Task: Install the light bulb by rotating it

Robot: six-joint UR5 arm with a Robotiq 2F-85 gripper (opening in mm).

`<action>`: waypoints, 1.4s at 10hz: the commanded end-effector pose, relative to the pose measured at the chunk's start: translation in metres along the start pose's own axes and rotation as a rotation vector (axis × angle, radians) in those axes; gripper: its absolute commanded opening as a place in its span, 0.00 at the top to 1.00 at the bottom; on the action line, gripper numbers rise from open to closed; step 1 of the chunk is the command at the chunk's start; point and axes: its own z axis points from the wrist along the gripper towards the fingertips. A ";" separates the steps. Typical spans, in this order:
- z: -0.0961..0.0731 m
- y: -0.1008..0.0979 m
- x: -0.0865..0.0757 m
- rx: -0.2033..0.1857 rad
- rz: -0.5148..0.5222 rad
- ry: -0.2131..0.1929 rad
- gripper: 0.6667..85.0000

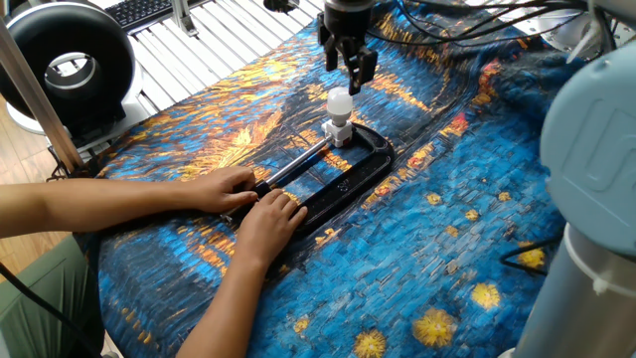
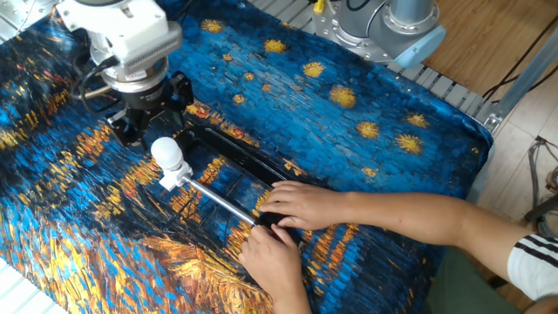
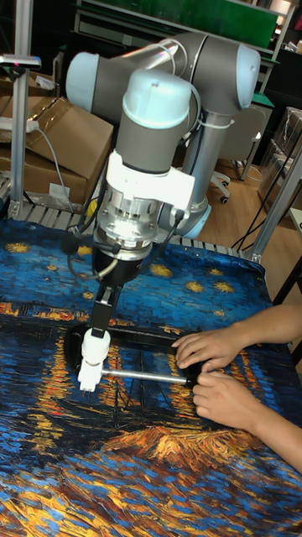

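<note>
The light bulb (image 1: 340, 100), a small white globe, stands upright in a white socket block (image 1: 339, 132) at the far end of a black C-clamp (image 1: 343, 179). My gripper (image 1: 352, 80) hangs just above and behind the bulb, open, with nothing between its fingers. The other fixed view shows the gripper (image 2: 153, 118) with its fingers spread behind the bulb (image 2: 166, 152), not touching it. In the tall view one dark finger (image 3: 102, 312) ends right above the bulb (image 3: 95, 342).
A person's two hands (image 1: 248, 199) hold the near end of the clamp and its silver rod (image 2: 222, 202). A patterned blue and orange cloth (image 1: 447, 219) covers the table. A black round fan (image 1: 65, 65) stands at the left edge.
</note>
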 end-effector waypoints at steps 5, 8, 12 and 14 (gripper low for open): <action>0.014 -0.006 0.000 -0.017 -0.015 -0.014 0.19; 0.022 -0.006 0.000 -0.016 -0.015 -0.014 0.19; 0.033 -0.007 -0.002 -0.009 -0.017 -0.030 0.19; 0.039 -0.005 -0.004 -0.005 -0.017 -0.037 0.19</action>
